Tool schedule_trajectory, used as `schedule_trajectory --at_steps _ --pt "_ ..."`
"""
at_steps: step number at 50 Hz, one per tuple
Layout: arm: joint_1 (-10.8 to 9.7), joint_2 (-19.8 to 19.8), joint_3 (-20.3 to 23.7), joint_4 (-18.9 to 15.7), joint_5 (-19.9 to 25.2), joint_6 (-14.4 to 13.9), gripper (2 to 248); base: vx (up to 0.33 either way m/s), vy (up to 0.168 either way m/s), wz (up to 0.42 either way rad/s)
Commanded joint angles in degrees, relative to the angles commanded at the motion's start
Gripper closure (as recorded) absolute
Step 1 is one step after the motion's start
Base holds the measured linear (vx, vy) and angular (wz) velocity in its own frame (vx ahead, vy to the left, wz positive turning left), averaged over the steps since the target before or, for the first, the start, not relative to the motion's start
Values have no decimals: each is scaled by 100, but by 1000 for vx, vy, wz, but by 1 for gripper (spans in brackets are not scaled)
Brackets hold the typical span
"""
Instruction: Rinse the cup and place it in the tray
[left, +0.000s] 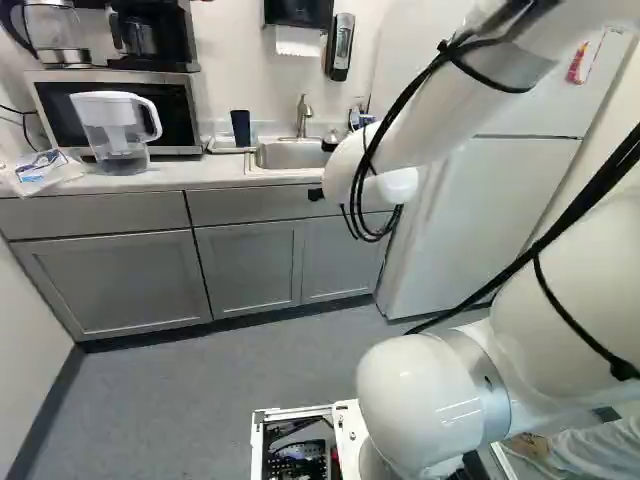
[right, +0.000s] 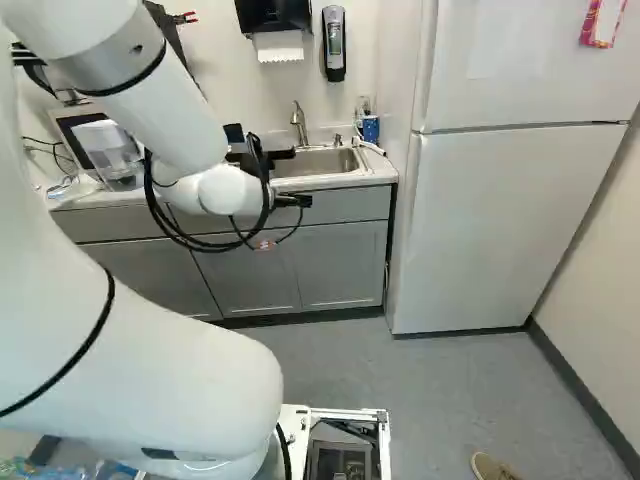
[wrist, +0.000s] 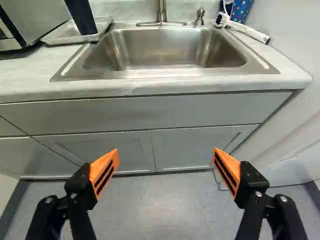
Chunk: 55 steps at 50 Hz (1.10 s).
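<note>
The cup (wrist: 80, 15) lies ahead of the claw (wrist: 165, 152) and off to its left, well apart from it and beyond the table's (wrist: 30, 72) front edge. It appears to stand in the tray (wrist: 64, 34), left of the sink (wrist: 150, 74) and close beside the microwave (wrist: 35, 20). The claw is released, its fingers spread wide with nothing between them, facing the cabinet front below the sink.

The left base view shows the cup upright, so its long axis runs up and down; the lean in the wrist view is probably just the angle. The next move, then, likely calls for rising above the table, going left and forward, and closing on the cup from two sides. The microwave could crowd the left finger. Whether the cup has been rinsed cannot be told; if not, it must go right, under the tap (wrist: 161, 11).
</note>
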Motion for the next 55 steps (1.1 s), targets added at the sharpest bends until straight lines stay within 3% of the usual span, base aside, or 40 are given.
schedule_trajectory --at_steps 30,55 --pt "-203 133 970 -123 1440 122 3 0 0 0" --pt "-308 203 1476 -188 2191 186 3 0 0 0"
